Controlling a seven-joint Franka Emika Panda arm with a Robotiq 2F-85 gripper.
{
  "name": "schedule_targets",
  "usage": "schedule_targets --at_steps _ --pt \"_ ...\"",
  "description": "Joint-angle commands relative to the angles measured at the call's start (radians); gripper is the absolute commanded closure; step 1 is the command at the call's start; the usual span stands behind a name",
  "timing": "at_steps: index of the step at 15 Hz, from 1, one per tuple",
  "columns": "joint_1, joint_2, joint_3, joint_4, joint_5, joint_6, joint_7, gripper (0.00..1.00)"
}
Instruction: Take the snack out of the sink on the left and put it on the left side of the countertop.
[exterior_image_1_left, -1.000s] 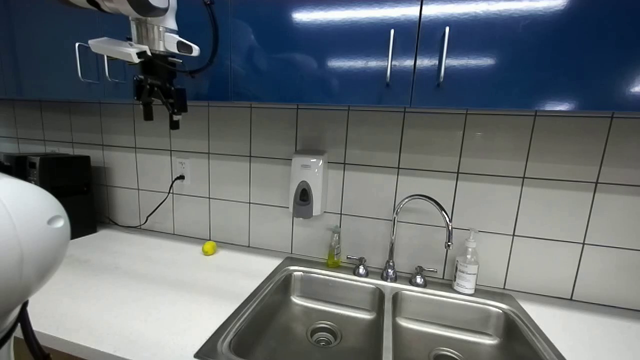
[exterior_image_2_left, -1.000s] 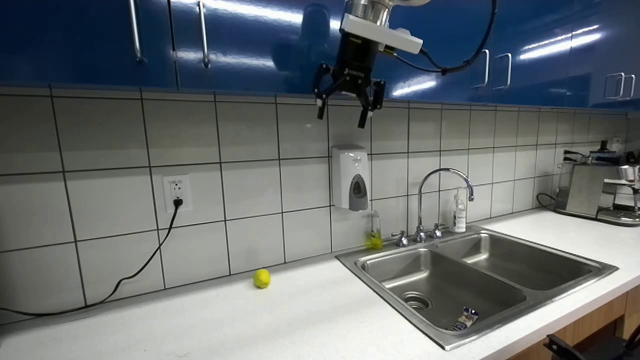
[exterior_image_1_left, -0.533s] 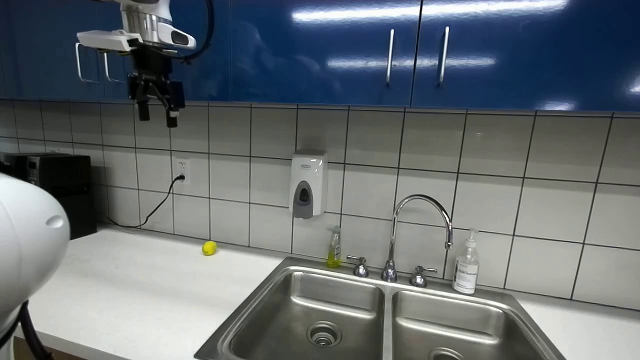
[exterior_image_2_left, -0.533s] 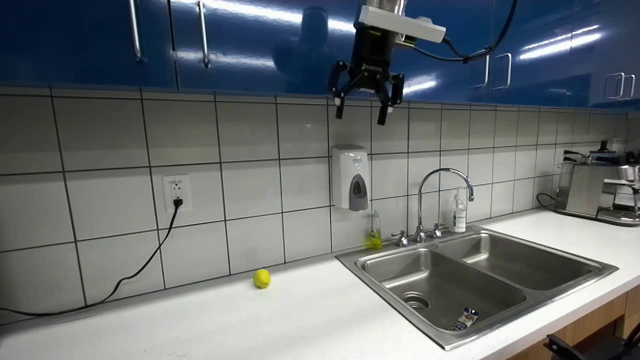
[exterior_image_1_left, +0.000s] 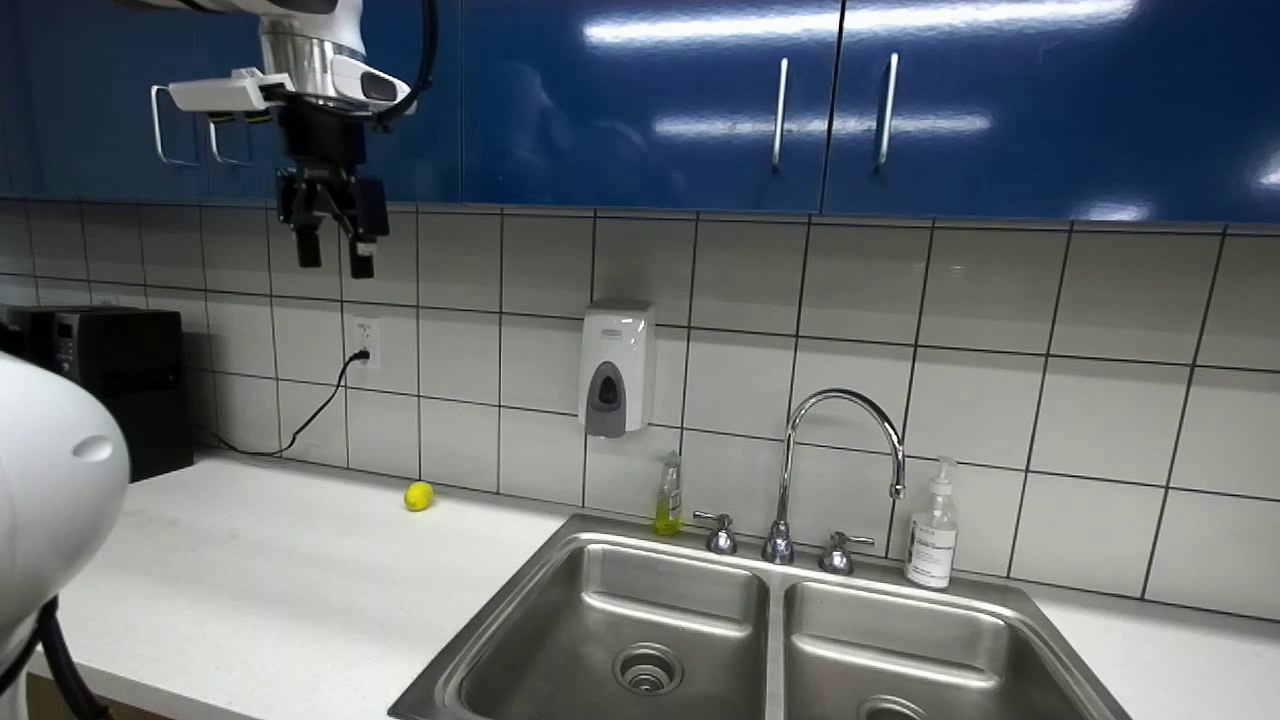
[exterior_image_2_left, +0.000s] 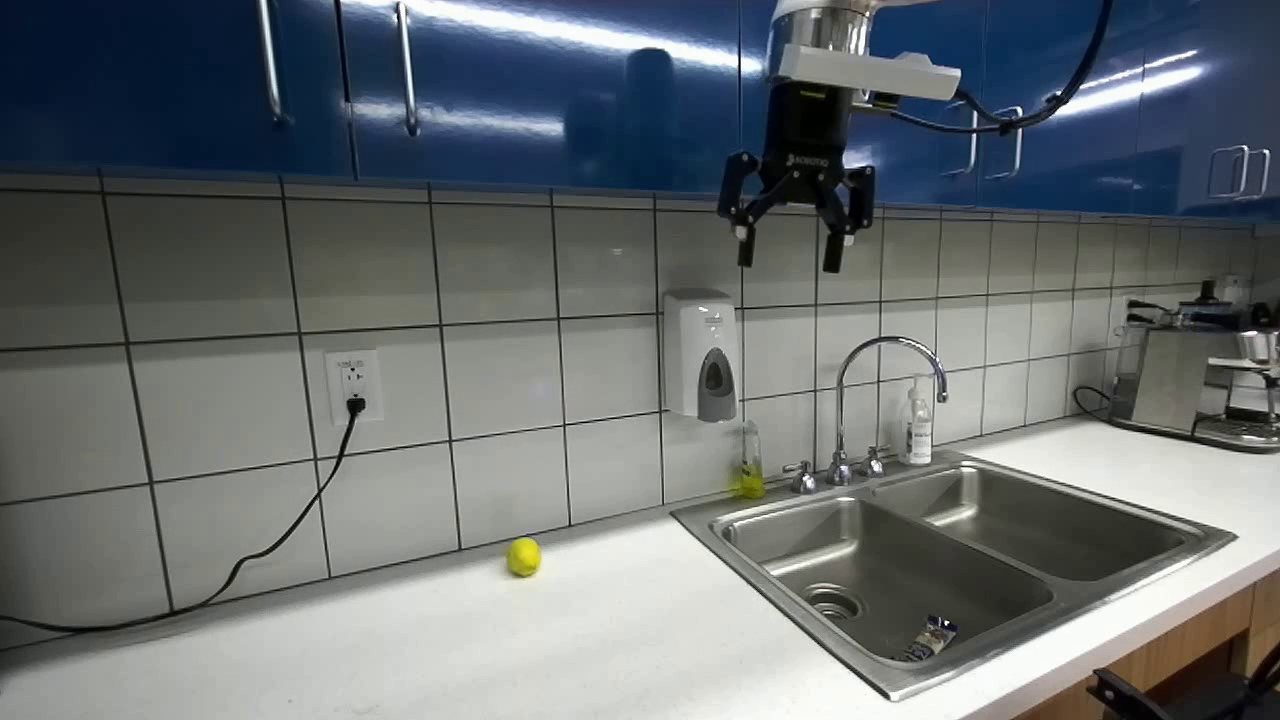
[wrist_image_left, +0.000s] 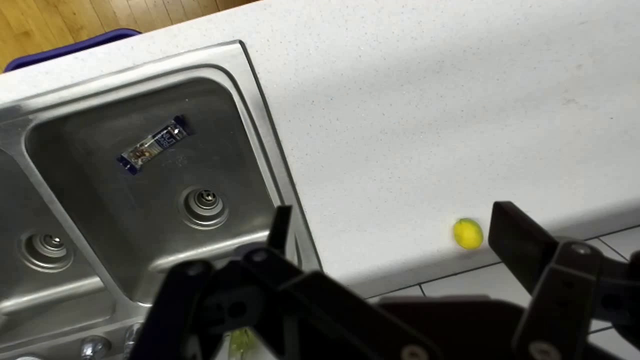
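The snack is a slim dark blue nut bar packet (wrist_image_left: 154, 146). It lies on the floor of the right sink basin (wrist_image_left: 225, 155) in the wrist view, beyond the round drain. An exterior view also shows the packet (exterior_image_2_left: 930, 638) near the basin's front corner (exterior_image_2_left: 900, 570). In an exterior view the basin (exterior_image_1_left: 560, 650) shows, but the packet is out of view. My gripper (exterior_image_2_left: 790, 258) is open and empty, high above the counter, level with the cabinets' lower edge. It also shows in an exterior view (exterior_image_1_left: 335, 261) and the wrist view (wrist_image_left: 392, 215). The white countertop (wrist_image_left: 400, 125) lies beside the sink.
A yellow lemon-like ball (exterior_image_2_left: 523, 557) sits on the counter by the tiles. A faucet (exterior_image_2_left: 845, 400), a yellow-green bottle (exterior_image_2_left: 751, 465) and a pump bottle (exterior_image_2_left: 917, 430) stand behind the sink. A soap dispenser (exterior_image_2_left: 702, 355) hangs on the wall, below blue cabinets (exterior_image_2_left: 560, 90).
In an exterior view my gripper has moved steadily right, toward the sink side, and in the last half second a little lower. It stays open. The packet has not moved.
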Motion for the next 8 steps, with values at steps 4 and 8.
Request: schedule_targets --at_steps 4,8 --pt "-0.069 -0.074 -0.015 -0.115 -0.019 -0.013 0.056 0.0" --pt "-0.105 -0.106 -0.029 -0.174 -0.024 -0.009 0.077 0.0"
